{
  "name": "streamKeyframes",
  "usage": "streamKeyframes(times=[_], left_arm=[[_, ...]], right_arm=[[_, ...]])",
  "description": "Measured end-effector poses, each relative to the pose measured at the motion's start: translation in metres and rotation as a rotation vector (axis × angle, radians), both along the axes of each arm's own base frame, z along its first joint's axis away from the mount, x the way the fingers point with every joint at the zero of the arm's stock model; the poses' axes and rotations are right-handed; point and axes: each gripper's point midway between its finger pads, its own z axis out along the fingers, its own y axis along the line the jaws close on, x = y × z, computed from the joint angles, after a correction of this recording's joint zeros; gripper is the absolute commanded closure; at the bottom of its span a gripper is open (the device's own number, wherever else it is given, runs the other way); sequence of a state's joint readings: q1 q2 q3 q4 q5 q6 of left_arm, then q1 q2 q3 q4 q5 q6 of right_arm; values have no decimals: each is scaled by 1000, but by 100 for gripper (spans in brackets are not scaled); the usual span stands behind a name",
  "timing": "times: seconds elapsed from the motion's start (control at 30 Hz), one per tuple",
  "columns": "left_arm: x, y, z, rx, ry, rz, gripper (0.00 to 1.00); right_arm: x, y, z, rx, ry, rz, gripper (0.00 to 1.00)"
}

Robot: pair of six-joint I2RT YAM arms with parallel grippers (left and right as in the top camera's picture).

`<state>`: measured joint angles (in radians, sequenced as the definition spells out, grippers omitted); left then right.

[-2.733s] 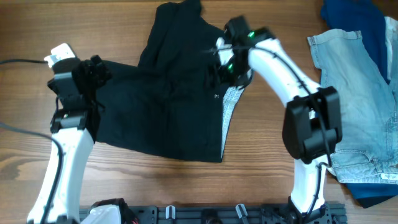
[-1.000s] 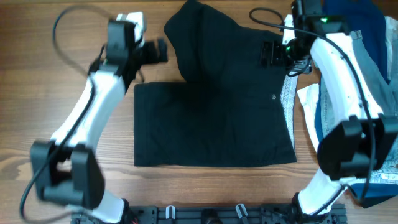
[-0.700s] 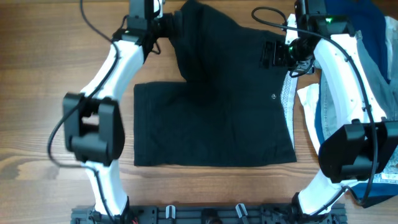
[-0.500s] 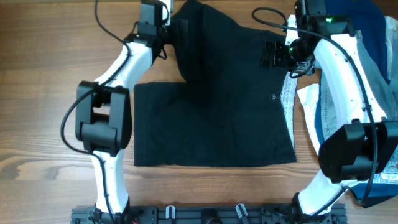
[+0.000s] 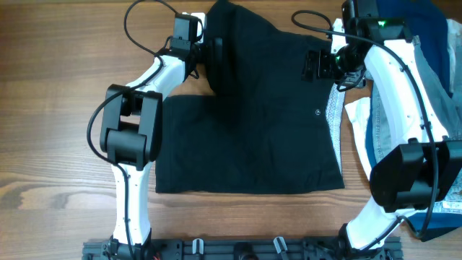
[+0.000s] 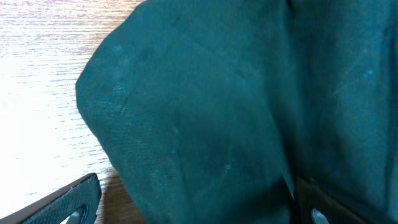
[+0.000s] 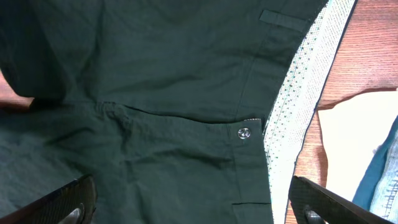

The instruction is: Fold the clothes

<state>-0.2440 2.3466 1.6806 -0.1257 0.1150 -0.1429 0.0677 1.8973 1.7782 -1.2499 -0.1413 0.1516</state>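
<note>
The black shorts [image 5: 253, 123] lie flat on the wooden table, one leg spread toward the front, the other angled to the back. The waist with its white lining [image 5: 333, 115] and small button [image 7: 244, 132] faces right. My left gripper [image 5: 214, 54] is open at the left edge of the back leg; the cloth edge [image 6: 205, 130] lies between its fingers. My right gripper [image 5: 315, 63] is open and hovers over the waist [image 7: 186, 143], holding nothing.
Pale blue denim [image 5: 433, 123] and a dark blue garment [image 5: 411, 18] lie piled at the right edge, partly under my right arm. A white cloth piece [image 7: 354, 137] lies beside the waist. Bare wood stretches left of the shorts.
My left arm swung from the left side to the back and reached the back leg's edge. The shorts got spread flat. The right gripper stayed still over the last second.
</note>
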Motion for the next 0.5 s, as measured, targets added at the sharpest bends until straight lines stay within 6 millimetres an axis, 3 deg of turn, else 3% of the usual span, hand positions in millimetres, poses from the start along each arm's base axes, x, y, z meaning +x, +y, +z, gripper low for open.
streamKeyframes(times=[0.07,0.2,0.33,0.5], left_arm=[[1,1,0,5,-2,6,18],[1,3,0,10,-6,12,64],[2,3,0,15,-7,12,93],[0,5,-2,23,3,17,96]], right_arm=[[0,0,0,0,0,0,0],[-1,0,0,0,3,0,0],[-2,0,0,-1,8,4,0],[-5,0,-1,-5,19,22,0]])
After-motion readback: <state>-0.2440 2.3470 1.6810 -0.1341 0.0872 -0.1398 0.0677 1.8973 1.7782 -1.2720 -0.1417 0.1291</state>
